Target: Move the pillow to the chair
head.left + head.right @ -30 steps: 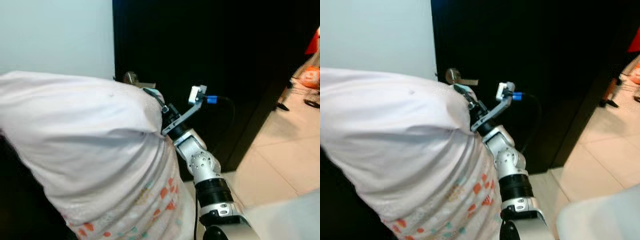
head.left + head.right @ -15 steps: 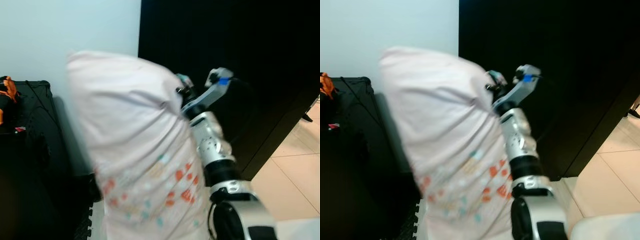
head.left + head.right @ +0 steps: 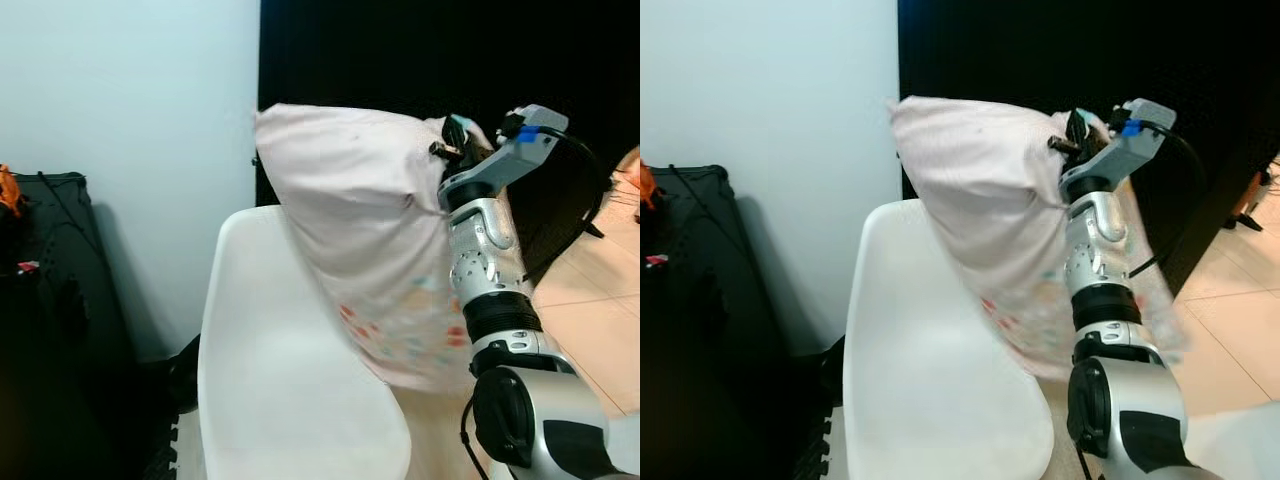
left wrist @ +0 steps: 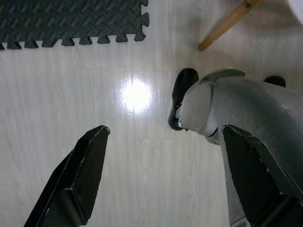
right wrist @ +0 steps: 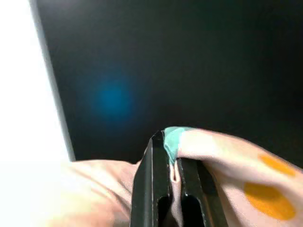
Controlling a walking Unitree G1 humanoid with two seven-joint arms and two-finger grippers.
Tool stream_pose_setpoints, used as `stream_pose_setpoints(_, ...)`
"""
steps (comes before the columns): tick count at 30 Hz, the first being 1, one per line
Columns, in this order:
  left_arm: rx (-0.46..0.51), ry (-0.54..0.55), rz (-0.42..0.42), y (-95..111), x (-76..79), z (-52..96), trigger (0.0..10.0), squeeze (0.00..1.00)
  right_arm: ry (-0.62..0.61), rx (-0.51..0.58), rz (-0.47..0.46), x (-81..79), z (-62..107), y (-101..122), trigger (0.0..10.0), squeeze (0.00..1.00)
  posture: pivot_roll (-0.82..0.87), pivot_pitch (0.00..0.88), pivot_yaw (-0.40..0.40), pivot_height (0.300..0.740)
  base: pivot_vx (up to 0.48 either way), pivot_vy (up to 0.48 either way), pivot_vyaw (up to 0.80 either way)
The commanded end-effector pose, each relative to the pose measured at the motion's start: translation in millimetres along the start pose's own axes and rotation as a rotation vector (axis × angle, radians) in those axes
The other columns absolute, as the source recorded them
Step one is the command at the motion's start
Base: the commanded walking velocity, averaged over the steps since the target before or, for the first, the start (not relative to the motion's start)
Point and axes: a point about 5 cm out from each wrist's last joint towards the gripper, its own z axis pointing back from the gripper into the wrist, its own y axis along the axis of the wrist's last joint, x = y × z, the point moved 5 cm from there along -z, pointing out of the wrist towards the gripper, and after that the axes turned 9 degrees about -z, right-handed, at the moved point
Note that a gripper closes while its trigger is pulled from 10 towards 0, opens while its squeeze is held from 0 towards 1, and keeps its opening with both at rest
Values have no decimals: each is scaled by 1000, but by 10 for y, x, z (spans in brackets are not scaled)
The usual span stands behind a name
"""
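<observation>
White and faintly patterned with orange and teal marks, the pillow (image 3: pixel 370 220) hangs in the air above and just right of the white chair (image 3: pixel 285 390), its lower part draping past the seat's right edge. The right tool (image 5: pixel 173 163) is raised high, its two black fingers pinched narrow on a teal-edged corner of the pillow, in front of a dark door. The left tool (image 4: pixel 163 182) hangs low, fingers spread wide over a pale glossy floor (image 4: pixel 71 85), near a dark foam mat (image 4: pixel 71 21) and the robot's own foot (image 4: pixel 182 97). A black case (image 3: pixel 55 300) stands left of the chair against the pale wall.
</observation>
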Motion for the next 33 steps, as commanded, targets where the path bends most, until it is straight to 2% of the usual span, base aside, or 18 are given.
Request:
stream_pose_setpoints(1, -27, -37, -4, -99, 107, 17, 10000, 0, 271, -272, -55, -630, 317, -815, 10000, 0, 164, 67, -108, 740, 0, 0, 0)
stream_pose_setpoints(2, -28, -37, -3, -105, 107, 18, 10000, 0, 325, -369, -92, -781, 495, -1080, 10000, 0, 164, 67, -108, 740, 0, 0, 0)
stream_pose_setpoints(3, -28, -37, -3, -105, 107, 18, 10000, 0, 325, -369, -92, -781, 495, -1080, 10000, 0, 164, 67, -108, 740, 0, 0, 0)
stream_pose_setpoints(4, -29, -38, -3, -114, 111, 21, 10000, 0, 356, -489, -96, -910, 784, -1434, 10000, 0, 162, 73, -106, 740, 0, 0, 0)
stream_pose_setpoints(5, -29, -38, -3, -114, 111, 21, 10000, 0, 356, -489, -96, -910, 784, -1434, 10000, 0, 162, 73, -106, 740, 0, 0, 0)
stream_pose_setpoints(6, -29, -39, -3, -123, 116, 23, 10000, 0, 375, -618, -108, -1032, 1162, -1804, 10000, 0, 156, 85, -105, 740, 0, 0, 0)
stream_pose_setpoints(8, -30, -42, -4, -137, 126, 27, 10000, 0, 358, -818, -150, -1148, 1760, -2269, 10000, 0, 158, 95, -105, 740, 0, 0, 0)
stream_pose_setpoints(10, -30, -42, -4, -137, 126, 27, 10000, 0, 358, -818, -150, -1148, 1760, -2269, 10000, 0, 158, 95, -105, 740, 0, 0, 0)
stream_pose_setpoints(11, -30, -44, -6, -149, 136, 32, 10000, 0, 341, -968, -237, -1185, 2145, -2488, 10000, 0, 157, 108, -105, 740, 0, 0, 0)
stream_pose_setpoints(12, -31, -45, -6, -156, 140, 34, 10000, 0, 339, -995, -266, -1185, 2212, -2516, 10000, 0, 155, 109, -105, 740, 0, 0, 0)
stream_pose_setpoints(14, -31, -46, -7, -160, 143, 35, 10000, 0, 340, -1003, -278, -1183, 2230, -2521, 10000, 0, 155, 109, -105, 740, 0, 0, 0)
stream_pose_setpoints(15, -33, -46, -7, -172, 144, 38, 10000, 0, 337, -1018, -329, -1188, 2243, -2514, 10000, 0, 148, 112, -105, 740, 0, 0, 0)
stream_pose_setpoints(17, -37, -47, -7, -189, 149, 42, 10000, 0, 333, -1043, -333, -1163, 2265, -2524, 10000, 0, 143, 115, -107, 740, 0, 0, 0)
stream_pose_setpoints(19, -41, -50, -5, -213, 160, 49, 10000, 0, 344, -1113, -304, -1121, 2359, -2563, 10000, 0, 140, 116, -107, 740, 0, 0, 0)
stream_pose_setpoints(22, -41, -53, -5, -218, 169, 50, 10000, 0, 348, -1147, -276, -1096, 2414, -2591, 10000, 0, 135, 118, -109, 740, 0, 0, 0)
stream_pose_setpoints(25, -40, -58, -7, -222, 195, 52, 10000, 0, 358, -1219, -205, -1042, 2538, -2651, 10000, 0, 129, 120, -114, 740, 0, 0, 0)
stream_pose_setpoints(33, -35, -60, -8, -203, 213, 49, 10000, 0, 373, -1216, -256, -1083, 2541, -2637, 10000, 0, 128, 116, -113, 700, 0, 0, 0)
